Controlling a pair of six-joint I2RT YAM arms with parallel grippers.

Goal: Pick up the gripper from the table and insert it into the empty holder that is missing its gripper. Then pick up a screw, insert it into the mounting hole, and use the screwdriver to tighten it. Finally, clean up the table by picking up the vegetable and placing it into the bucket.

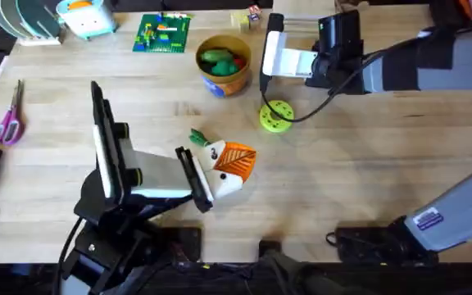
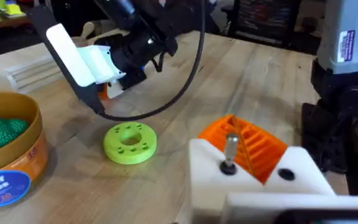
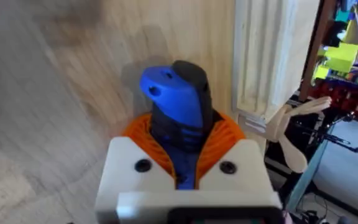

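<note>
My left gripper lies low over the table's middle, shut, its white finger blocks together. In the left wrist view the orange ribbed gripper sits in the white holder. A metal screw stands upright in one mounting hole, and a second dark hole is beside it. The dark-green vegetable lies just left of the fingers. My right gripper hovers right of the bucket. It is shut on the blue screwdriver, held between its orange pads. The bucket holds green toys.
A lime-green disc with holes lies between the two grippers, also seen as the disc. A black cable loops over it. Scissors lie at the left, and a green brick plate and a white rack stand at the back.
</note>
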